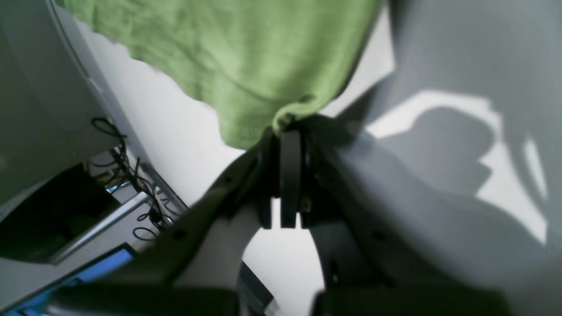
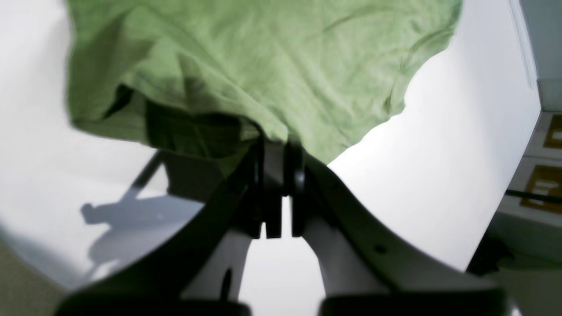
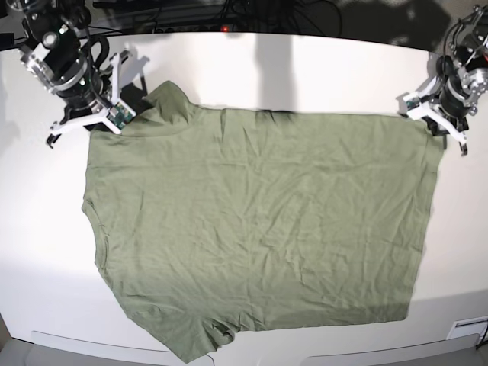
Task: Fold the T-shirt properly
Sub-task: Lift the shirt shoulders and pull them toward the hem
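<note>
The sage-green T-shirt point(image 3: 259, 229) lies spread and wrinkled on the white table point(image 3: 305, 69), neck end toward the left and hem toward the right. At the far right corner of the hem, my left gripper point(image 3: 427, 117) is shut on the cloth; the left wrist view shows the T-shirt point(image 1: 246, 57) bunched between the closed fingertips of that gripper point(image 1: 285, 127). My right gripper point(image 3: 126, 114) is at the far left, by the upper sleeve. In the right wrist view it point(image 2: 279, 142) pinches a lifted fold of the T-shirt point(image 2: 272, 66).
Black cables point(image 3: 252, 11) and a small red light point(image 3: 223, 29) run along the table's far edge. The near table edge point(image 3: 91, 339) curves just below the lower sleeve. Cables point(image 1: 127, 171) and a blue-lit unit point(image 1: 101, 267) sit beyond the table in the left wrist view.
</note>
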Tool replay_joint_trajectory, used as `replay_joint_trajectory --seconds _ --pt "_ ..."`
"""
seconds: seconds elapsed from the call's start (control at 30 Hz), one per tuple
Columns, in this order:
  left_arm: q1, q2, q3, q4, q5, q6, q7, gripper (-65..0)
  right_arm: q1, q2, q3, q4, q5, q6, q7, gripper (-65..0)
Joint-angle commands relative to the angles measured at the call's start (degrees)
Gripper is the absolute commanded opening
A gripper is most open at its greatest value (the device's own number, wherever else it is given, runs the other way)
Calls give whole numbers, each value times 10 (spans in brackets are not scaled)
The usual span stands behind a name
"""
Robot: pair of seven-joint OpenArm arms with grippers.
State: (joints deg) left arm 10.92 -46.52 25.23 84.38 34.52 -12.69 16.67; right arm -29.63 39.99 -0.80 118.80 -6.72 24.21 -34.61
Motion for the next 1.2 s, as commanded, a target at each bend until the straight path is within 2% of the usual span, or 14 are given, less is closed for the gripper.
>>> replay_joint_trajectory --seconds 0.0,0.23,0.53,0.7,0.8,0.93,1.17 --pt "-13 -13 -4 5 4 7 3 -650 10 8 4 0 -1 -9 8 -650" --pt "-52 -11 -4 5 -49 7 5 -650 70 5 2 -68 52 -9 17 -650" --pt "-82 -13 -4 5 -61 7 30 -650 135 5 -31 -104 55 -10 16 -650" --pt "-106 -11 -4 5 -120 7 26 -650 171 5 -49 -104 55 -25 17 -650" --pt "-115 -11 -4 5 -132 7 26 -650 191 3 -52 -105 55 -38 17 -650" --pt "-128 -10 -4 5 -134 7 9 -650 221 -13 -52 -116 62 -43 18 -650" --pt "-157 26 -4 5 -209 7 2 -650 298 -64 -52 -219 76 -41 25 -650"
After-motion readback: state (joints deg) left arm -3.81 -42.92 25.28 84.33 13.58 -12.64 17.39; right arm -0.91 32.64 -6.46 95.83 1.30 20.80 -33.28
